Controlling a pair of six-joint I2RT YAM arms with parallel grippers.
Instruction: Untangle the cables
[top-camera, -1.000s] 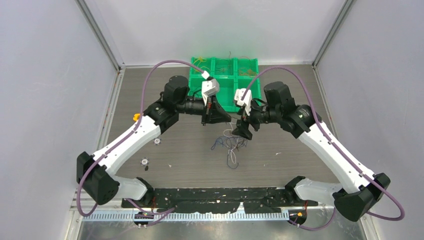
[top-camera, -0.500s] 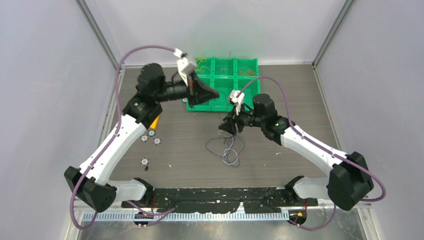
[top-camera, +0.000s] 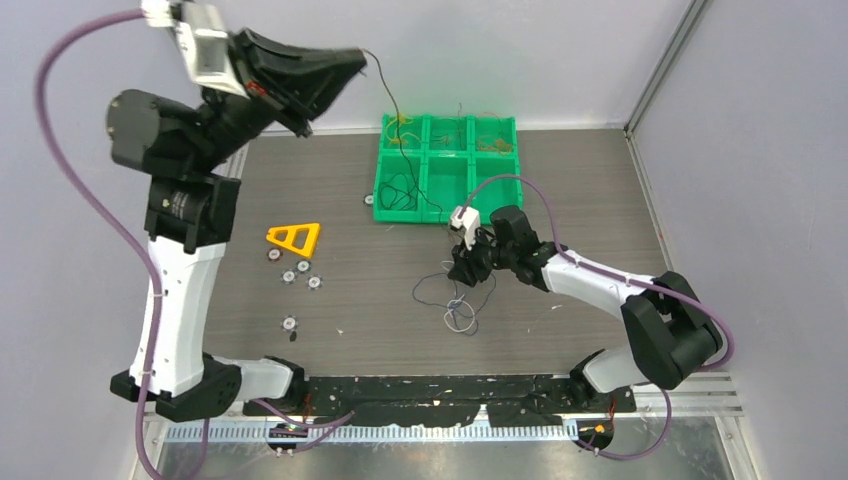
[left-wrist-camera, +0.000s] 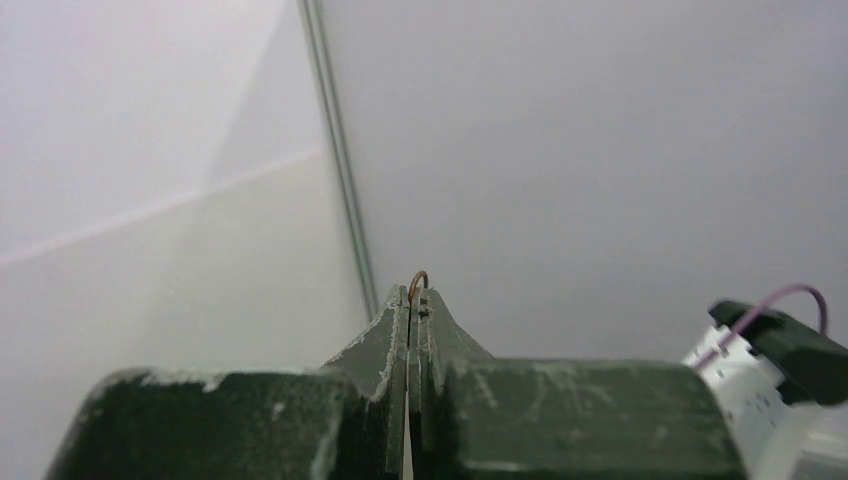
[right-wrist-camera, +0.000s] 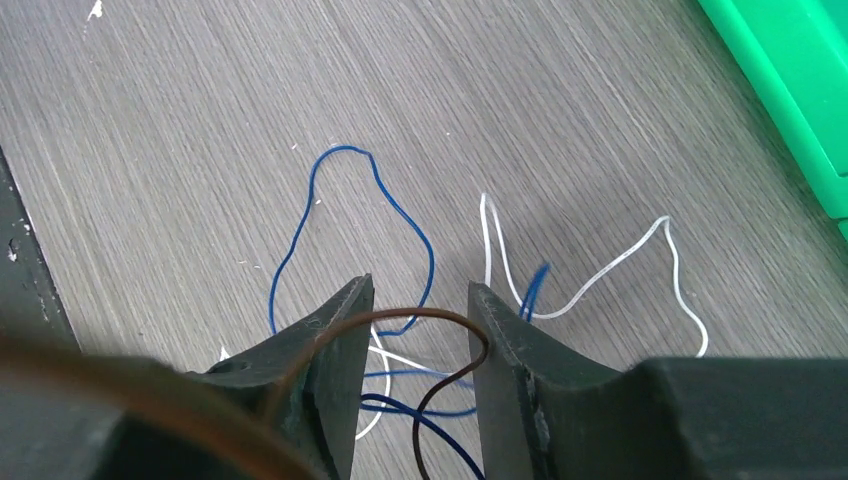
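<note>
With the left claw (top-camera: 357, 60) pressed together on a thin brown cable (top-camera: 387, 100), hoists that strand high, up and to the left of the green tray (top-camera: 447, 152), likely to draw it clear of the rest. Lets the strand fall in a long curve across the tray's left side and over its near edge towards the right claw. Parks the right claw (top-camera: 462, 272) low, just on the near side of the tray, over the tangle (top-camera: 455, 305) of remaining cables lying loose on the table (top-camera: 600, 190), probably to pin them down or pick out the next one.

From the left wrist: shows the left claw (left-wrist-camera: 412, 296) shut tight, no gap, with only a short end of brown cable (left-wrist-camera: 418, 277) curling out at the tip. Faces the wall, tray out of sight.

From the right wrist: shows the right claw (right-wrist-camera: 420, 300) half spread, clamping nothing. Frames a brown cable (right-wrist-camera: 440, 318) arching across the gap, seemingly about to be caught. Leaves a blue cable (right-wrist-camera: 340, 155) and a white cable (right-wrist-camera: 620, 260) flat on the table beyond the tips, short of the green tray (right-wrist-camera: 800, 60) in the upper right corner. Cannot tell whether this brown strand is the one held aloft.
</note>
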